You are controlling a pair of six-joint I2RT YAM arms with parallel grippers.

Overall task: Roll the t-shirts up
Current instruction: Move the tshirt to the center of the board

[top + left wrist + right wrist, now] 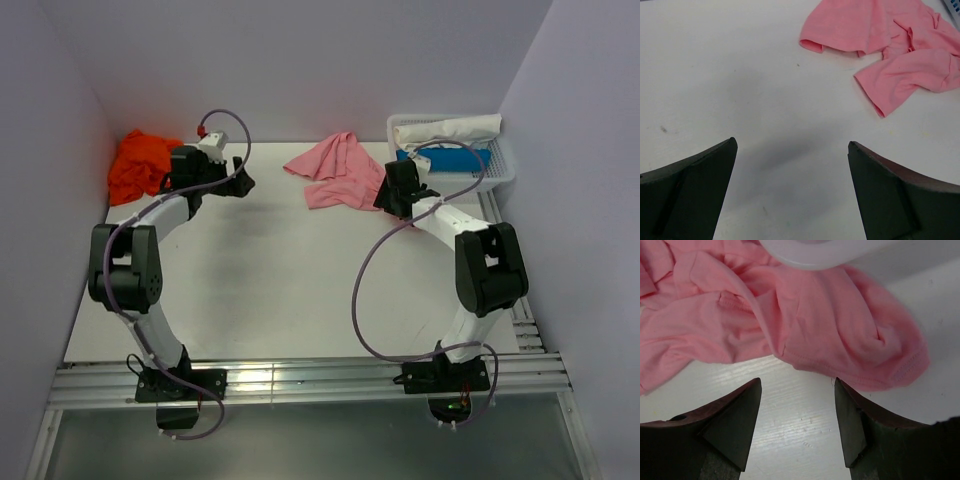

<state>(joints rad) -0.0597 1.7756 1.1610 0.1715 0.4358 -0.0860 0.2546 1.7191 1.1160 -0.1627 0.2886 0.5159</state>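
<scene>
T-shirt (337,172), pink, heaped; long axis left-right, near right claw (388,197).

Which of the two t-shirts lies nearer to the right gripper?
The pink t-shirt, crumpled just ahead of the right gripper, whose jaws stand open. The orange t-shirt is bunched in the far left corner, away from it.

T-shirts: 2. One pink t-shirt (335,170) at 12 o'clock on the table (270,290); one orange t-shirt (140,165) at 10 o'clock.
Baskets: 1. White mesh basket (506,160) at 2 o'clock.
Items in the basket: 2. One white roll (450,130), one blue item (462,158).
Arms: 2. Left arm (125,265), right arm (490,265).
Grippers: 2. Left gripper (240,183), right gripper (386,195).
Tables: 1.
</scene>
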